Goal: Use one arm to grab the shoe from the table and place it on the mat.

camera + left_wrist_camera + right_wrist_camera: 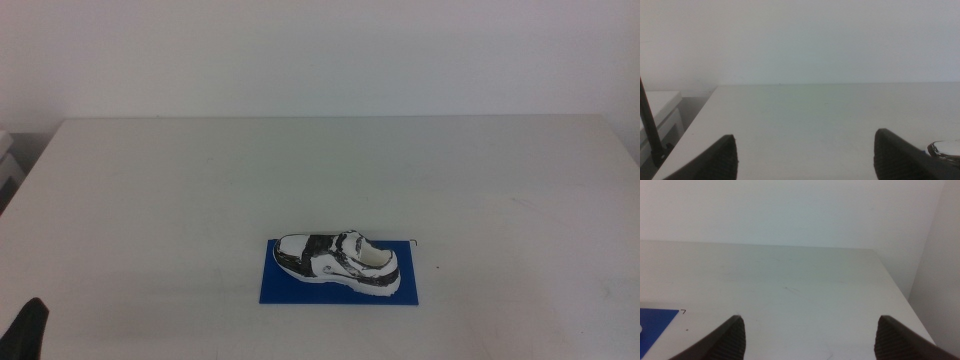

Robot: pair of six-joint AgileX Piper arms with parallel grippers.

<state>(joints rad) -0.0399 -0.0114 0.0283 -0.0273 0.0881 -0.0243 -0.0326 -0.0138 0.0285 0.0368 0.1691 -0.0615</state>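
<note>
The white shoe point(338, 262) with black patterned trim lies on the dark blue mat point(274, 287), toe to the left, at the front middle of the table point(200, 180). No gripper touches it. My left gripper point(805, 162) is open with nothing between its jaws. Only a dark part of it shows in the middle view, at the bottom left corner point(27, 330), well to the left of the mat. My right gripper point(810, 342) is open too, holds nothing and is out of the middle view. A corner of the mat point(655, 325) shows in the right wrist view.
A small black mark point(412, 241) lies on the table just past the mat's back right corner. A pale glossy rounded thing point(945, 148) shows beside one left jaw; I cannot tell what it is. A white unit point(660, 115) stands off the table's left edge.
</note>
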